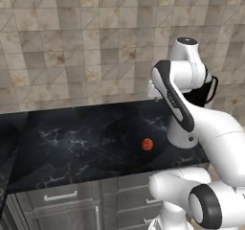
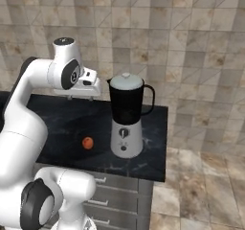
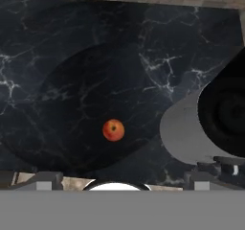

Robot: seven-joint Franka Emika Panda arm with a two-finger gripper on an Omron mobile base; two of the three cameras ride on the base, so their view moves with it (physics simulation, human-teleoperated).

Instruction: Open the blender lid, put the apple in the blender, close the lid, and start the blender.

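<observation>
Black marble counter (image 2: pixel 57 123), red apple (image 2: pixel 87 143) sitting loose just left of blender (image 2: pixel 126 121). Pale lid (image 2: pixel 126 81) on the jar, so not opened yet. Gripper (image 2: pixel 79 96) up beside the lid, looks spread wide, holding nothing, probably lining up.

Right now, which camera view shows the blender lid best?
The right base view: the blender lid sits in plain sight on top of the jar, unblocked. In the left base view the arm covers it; in the hand view I cannot make it out.
</observation>
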